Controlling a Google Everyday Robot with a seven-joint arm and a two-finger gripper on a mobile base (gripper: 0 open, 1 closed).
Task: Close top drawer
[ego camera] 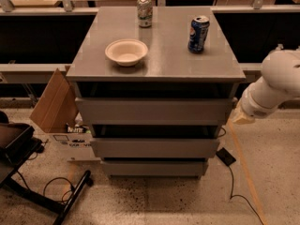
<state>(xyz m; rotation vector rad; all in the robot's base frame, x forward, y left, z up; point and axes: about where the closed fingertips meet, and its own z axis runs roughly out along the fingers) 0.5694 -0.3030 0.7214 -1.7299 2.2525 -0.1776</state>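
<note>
Three grey drawers in cabinet (pixel 164 64); top drawer (pixel 154 110) is uppermost, front standing forward of two below. Two cans on cabinet top: silver can (pixel 145 11), blue can (pixel 198 33). One white bowl (pixel 126 51). My gripper (pixel 243 115) just beside top drawer's right end; open or closed, cannot tell.

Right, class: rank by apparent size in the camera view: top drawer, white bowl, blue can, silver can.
1. Wide grey metal top drawer
2. White round bowl
3. Blue drink can and silver drink can look alike; silver farther back.
The pincer sits beside drawer's right end.
</note>
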